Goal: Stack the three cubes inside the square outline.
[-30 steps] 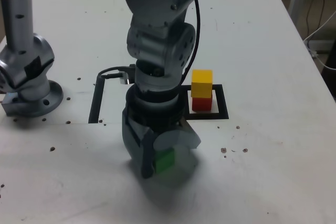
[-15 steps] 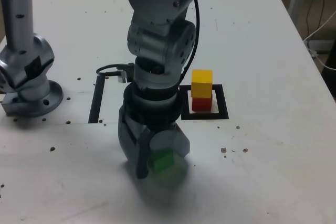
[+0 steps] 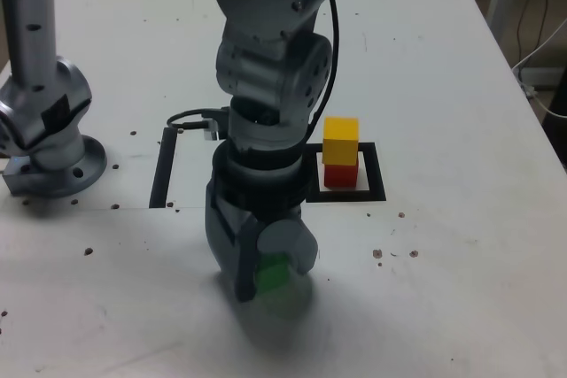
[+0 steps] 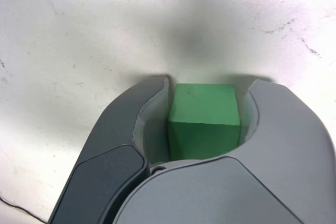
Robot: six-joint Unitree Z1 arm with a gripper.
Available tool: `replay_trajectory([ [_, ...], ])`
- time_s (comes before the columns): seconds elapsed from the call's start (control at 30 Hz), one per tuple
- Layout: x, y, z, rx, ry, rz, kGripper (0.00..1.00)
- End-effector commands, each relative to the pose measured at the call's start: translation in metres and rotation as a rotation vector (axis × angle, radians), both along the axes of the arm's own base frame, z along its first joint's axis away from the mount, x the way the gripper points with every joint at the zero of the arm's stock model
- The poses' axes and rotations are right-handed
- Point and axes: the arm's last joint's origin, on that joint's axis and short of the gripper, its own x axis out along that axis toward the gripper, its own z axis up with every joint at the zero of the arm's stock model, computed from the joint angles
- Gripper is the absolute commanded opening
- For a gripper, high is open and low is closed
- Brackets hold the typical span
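One large white table point(image 3: 443, 219) is seen under the whole work, and its right edge in the exterior view is placed well apart from the gripper point(image 3: 275, 279). By the grey arm point(image 3: 270, 73), the middle of the exterior view is filled, and the square outline point(image 3: 377, 174) is partly hidden behind it. To the exterior view's left of the arm, a black tape strip point(image 3: 164, 168) is laid. The gripper is held low over the table, nearer to the camera than the outline, and its jaws are placed around the green cube point(image 4: 205, 119), one on each side. Whether the cube is already squeezed cannot be told, because the contact is not shown clearly. In the wrist view, the cube's top and one side face are seen, and bare tabletop is shown beyond the fingertips. Between the gripper and the outline, a band of white tabletop is left. Inside the outline, the yellow cube point(image 3: 341, 141) is stacked upon the red cube point(image 3: 340, 176), near the outline's middle in the exterior view.
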Motion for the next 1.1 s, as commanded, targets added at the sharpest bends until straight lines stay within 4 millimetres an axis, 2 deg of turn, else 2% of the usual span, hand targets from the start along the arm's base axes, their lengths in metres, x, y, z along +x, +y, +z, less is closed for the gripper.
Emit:
replay_trajectory([
  [0.0, -0.001, 0.002, 0.005, -0.001, -0.018, -0.007, 0.29],
  [0.13, -0.003, 0.004, 0.015, 0.008, -0.054, -0.037, 0.29],
  [0.23, -0.005, 0.008, 0.029, 0.022, -0.083, -0.064, 0.29],
  [0.5, -0.014, 0.036, 0.09, 0.08, -0.09, -0.16, 0.29],
  [0.7, -0.008, 0.061, 0.125, 0.104, -0.052, -0.259, 0.29],
  [0.83, 0.006, 0.078, 0.133, 0.099, -0.035, -0.295, 0.29],
  [1.07, 0.035, 0.1, 0.123, 0.095, -0.011, -0.299, 0.29],
])
